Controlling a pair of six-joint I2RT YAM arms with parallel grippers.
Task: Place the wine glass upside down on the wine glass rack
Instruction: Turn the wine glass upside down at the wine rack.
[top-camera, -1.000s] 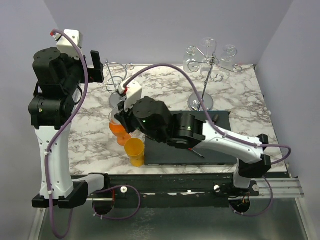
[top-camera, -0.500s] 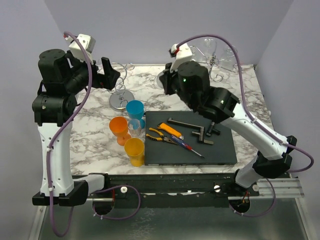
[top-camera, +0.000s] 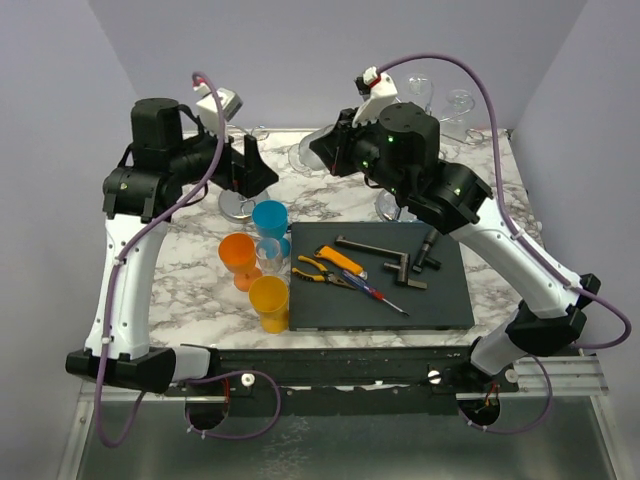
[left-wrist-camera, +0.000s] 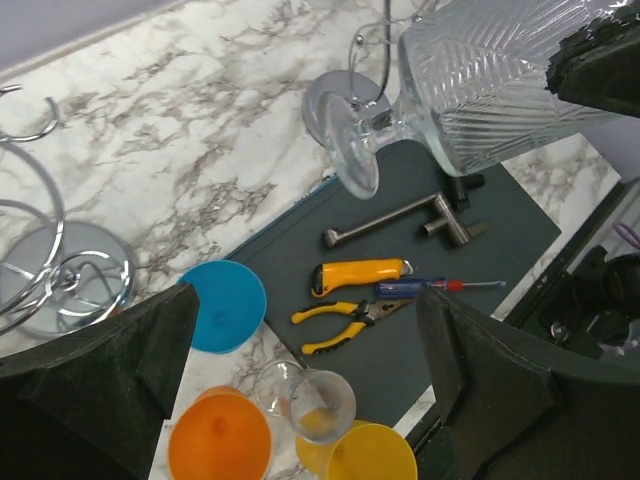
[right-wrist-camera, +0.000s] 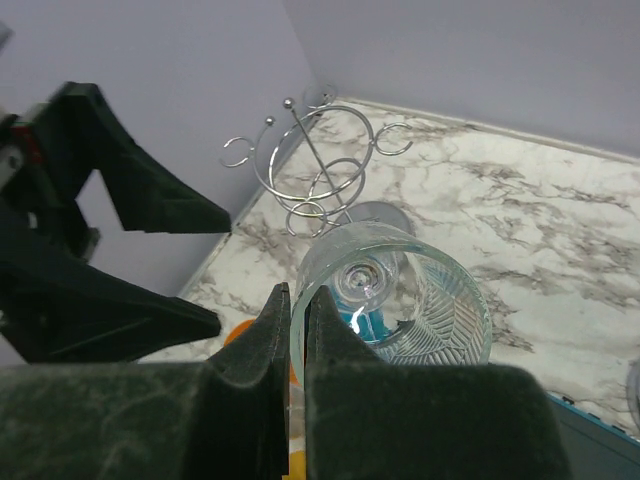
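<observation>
My right gripper is shut on the rim of a clear ribbed wine glass. It holds the glass in the air, lying roughly sideways, with the foot pointing away from the gripper. In the top view the right gripper and the glass hang over the back middle of the table. An empty wire wine glass rack stands at the back left, beyond the glass. My left gripper is open beside that rack and holds nothing. In its own view the left gripper looks down on the cups.
Blue, orange and yellow cups and a small clear glass cluster at front left. A dark mat carries pliers, a screwdriver, a knife and metal tools. A second rack with hanging glasses stands at back right.
My right arm has lifted the wine glass from beside the cups up to the back middle of the table. My left arm has swung right and forward, its gripper still open.
</observation>
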